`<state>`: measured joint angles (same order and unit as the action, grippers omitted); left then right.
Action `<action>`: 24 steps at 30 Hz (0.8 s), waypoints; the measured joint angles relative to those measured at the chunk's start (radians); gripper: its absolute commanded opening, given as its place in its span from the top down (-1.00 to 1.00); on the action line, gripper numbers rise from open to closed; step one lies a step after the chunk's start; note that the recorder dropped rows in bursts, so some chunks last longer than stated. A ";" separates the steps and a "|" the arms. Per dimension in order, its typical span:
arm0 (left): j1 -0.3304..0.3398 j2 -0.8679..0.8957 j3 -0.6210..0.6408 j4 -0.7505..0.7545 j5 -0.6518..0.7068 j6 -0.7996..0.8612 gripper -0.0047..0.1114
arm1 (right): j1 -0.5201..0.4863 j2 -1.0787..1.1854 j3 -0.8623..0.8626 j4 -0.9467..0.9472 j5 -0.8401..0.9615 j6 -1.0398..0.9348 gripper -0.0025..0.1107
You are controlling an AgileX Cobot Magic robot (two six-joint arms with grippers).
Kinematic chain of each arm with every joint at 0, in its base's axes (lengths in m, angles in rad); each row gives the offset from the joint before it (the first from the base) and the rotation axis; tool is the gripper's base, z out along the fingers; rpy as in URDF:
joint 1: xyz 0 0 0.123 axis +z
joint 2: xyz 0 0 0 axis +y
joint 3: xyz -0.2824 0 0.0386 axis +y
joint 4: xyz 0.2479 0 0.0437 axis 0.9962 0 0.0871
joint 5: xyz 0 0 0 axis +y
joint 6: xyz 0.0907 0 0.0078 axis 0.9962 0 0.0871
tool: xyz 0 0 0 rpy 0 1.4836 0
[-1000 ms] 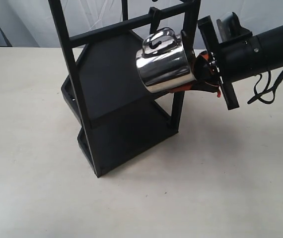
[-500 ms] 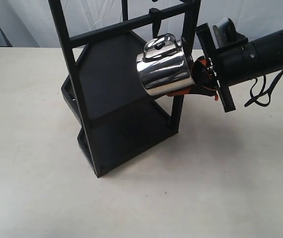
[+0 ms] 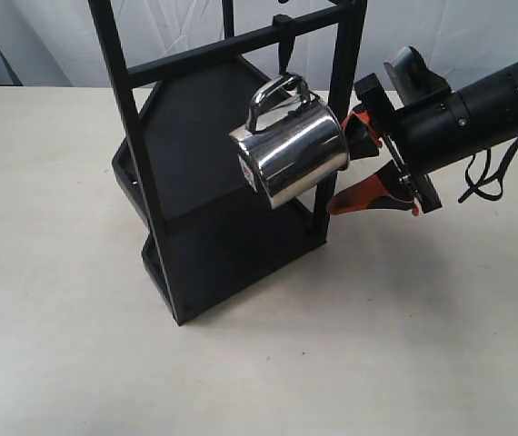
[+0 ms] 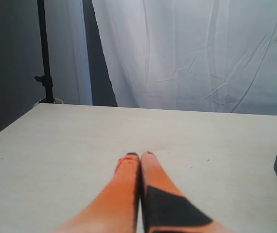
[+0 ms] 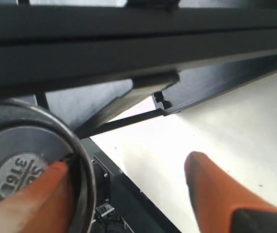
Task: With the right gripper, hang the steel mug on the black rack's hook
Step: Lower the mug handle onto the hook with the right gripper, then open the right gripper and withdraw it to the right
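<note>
Black and matte, the black rack (image 3: 214, 182) stands tilted on the pale table (image 3: 59, 345), its crossbar (image 3: 214, 50) running between the square posts. You can see the steel mug (image 3: 291, 150) hanging by its looped handle (image 3: 273, 91) from the hook (image 3: 283, 50) under that crossbar, the body tipped with its open mouth toward the right gripper (image 3: 354, 168). That gripper sits just beside the mug, its orange-red fingers (image 3: 368, 193) spread wide; in the exterior view the mug's rim reaches into the space between them. In the right wrist view one finger (image 5: 31, 199) overlaps the stamped base (marked 316) (image 5: 19, 172), though you cannot tell whether it touches. Your left gripper (image 4: 139, 156) has its fingers pressed together over bare table.
</note>
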<state>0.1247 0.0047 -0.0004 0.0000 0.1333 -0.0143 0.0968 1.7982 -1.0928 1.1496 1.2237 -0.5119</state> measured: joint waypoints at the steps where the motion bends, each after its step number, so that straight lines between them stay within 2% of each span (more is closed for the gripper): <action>1: 0.000 0.000 0.000 0.000 0.000 0.000 0.89 | 0.000 0.000 0.000 0.000 0.000 0.000 -0.12; 8: 0.000 0.000 0.000 0.000 0.000 0.000 0.89 | -0.013 -0.002 0.000 -0.020 0.008 -0.002 -0.12; 16: 0.000 0.000 0.000 0.000 0.000 0.000 0.89 | -0.110 -0.057 0.000 -0.023 0.009 -0.002 -0.12; 24: 0.000 0.000 0.000 0.000 0.000 0.000 0.89 | -0.117 -0.070 0.000 -0.001 0.001 -0.002 -0.12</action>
<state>0.1247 0.0047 -0.0004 0.0000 0.1333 -0.0143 -0.0200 1.7284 -1.0928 1.1488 1.2250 -0.5136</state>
